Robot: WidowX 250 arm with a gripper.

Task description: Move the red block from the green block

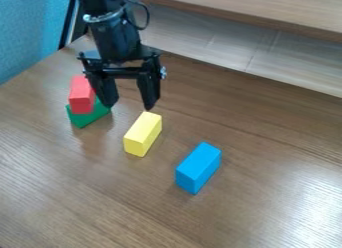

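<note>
Green block (89, 119) part-hidden by red block (81, 96)

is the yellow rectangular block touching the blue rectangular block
Apart. The camera view shows brown tabletop between the yellow block and the blue block.

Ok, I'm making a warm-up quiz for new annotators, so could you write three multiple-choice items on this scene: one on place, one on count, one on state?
1. Where is the red block?
A) Flat on the table
B) On the green block
C) Under the green block

2. How many blocks are there?
A) Two
B) Three
C) Four

3. How is the end effector?
A) Open, empty
B) Shut, empty
C) Shut on a block

1 B: red sits atop green.
2 C: red, green, yellow block and blue block.
3 A: its fingers stand apart, holding nothing.
</note>
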